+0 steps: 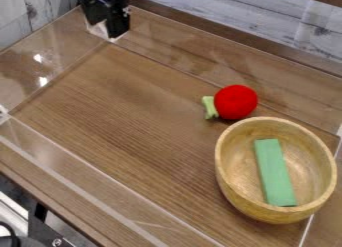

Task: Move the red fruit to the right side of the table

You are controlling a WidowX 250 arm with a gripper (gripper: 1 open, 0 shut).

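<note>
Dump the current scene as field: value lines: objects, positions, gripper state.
surface: wood-grain table with low clear acrylic walls
red fruit: on the table, right of centre, pale green stem piece on its left side, just above the bowl's rim in the picture
wooden bowl: lower right, upright
bowl contents: flat green bar, lying inside
gripper: top left, far from the fruit, holding nothing
gripper jaws: cannot tell from the picture
fruit contact: none
</note>
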